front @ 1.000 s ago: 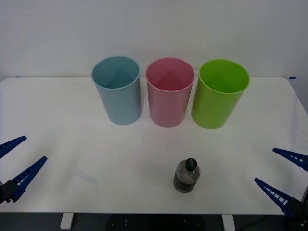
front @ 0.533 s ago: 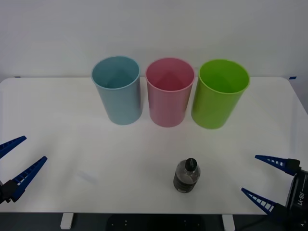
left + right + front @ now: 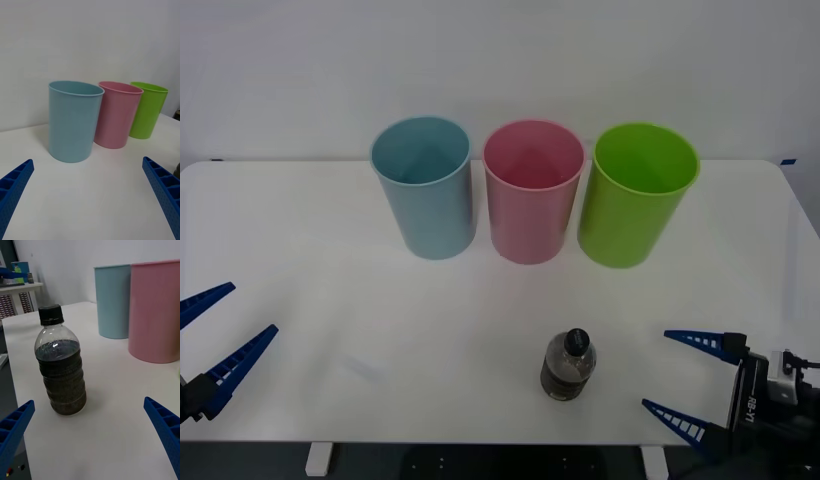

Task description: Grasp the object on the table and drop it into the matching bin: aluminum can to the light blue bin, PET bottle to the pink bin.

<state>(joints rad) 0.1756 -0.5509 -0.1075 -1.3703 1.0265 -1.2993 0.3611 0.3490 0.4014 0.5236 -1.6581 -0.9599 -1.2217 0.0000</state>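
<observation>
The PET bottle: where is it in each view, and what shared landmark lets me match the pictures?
Front view: the bottle stands upright near the table's front edge, left of the open right gripper.
Right wrist view: the bottle stands ahead of that gripper, nearer than the bins.
Left wrist view: a dark sliver at the edge, possibly the bottle.
Shared landmark: the pink bin.

**Right arm sliding in toward the bottle**

So the only thing moving here is the right gripper [image 3: 688, 382]. A second ago it sat way out at the table's [image 3: 330, 260] right edge; now it's come inward along the near edge and more of its black wrist shows. Fingers wide apart, it's now near the PET bottle [image 3: 567, 366], not touching.
</observation>
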